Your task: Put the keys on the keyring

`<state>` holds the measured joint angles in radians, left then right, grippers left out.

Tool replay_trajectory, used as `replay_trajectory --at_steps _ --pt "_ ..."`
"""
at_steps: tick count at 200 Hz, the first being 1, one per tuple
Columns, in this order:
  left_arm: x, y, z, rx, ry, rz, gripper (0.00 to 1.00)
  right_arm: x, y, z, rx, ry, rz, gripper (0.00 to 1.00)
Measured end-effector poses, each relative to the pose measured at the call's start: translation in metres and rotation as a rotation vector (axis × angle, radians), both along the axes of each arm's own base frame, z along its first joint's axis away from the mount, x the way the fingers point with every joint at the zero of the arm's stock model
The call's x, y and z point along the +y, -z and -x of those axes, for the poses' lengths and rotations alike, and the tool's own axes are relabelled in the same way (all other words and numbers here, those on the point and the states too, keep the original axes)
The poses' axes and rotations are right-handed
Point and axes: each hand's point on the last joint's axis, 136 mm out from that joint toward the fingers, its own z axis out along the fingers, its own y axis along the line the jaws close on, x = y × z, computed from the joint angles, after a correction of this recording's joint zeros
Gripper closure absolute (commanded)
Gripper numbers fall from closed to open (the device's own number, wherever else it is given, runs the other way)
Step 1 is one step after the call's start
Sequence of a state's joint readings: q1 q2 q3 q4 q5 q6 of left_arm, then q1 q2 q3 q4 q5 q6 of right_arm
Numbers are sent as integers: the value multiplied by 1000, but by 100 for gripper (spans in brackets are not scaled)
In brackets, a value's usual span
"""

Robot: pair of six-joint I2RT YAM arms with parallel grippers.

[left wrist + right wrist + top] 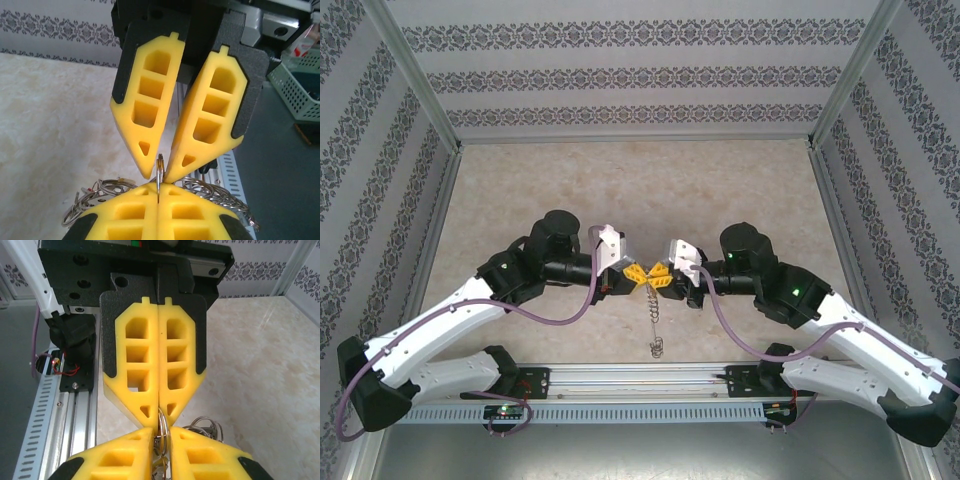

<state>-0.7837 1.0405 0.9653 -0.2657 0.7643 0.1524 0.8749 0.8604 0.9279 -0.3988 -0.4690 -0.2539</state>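
Over the middle of the table (620, 190), left gripper (158, 190) is clamped on the keyring (160, 167). Right gripper (161, 432) faces it, fingers slightly parted around the same ring.

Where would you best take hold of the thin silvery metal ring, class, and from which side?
Probably pinch the ring across its two flat faces, coming in level from the side, as the left pincer does. It stands edge-on, and its thin grey chain trails clear of that part.
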Motion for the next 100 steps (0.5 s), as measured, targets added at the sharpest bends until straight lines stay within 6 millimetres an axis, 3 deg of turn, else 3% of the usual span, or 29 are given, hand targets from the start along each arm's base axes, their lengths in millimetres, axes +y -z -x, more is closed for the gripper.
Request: replay_trajectory --at_steps 67,100 --pt "-1 -23 3 7 23 134 100 -2 -11 6 -16 -9 -61 78" --pt "-2 -26 4 15 36 162 100 -3 -16 6 -23 -9 -78 92"
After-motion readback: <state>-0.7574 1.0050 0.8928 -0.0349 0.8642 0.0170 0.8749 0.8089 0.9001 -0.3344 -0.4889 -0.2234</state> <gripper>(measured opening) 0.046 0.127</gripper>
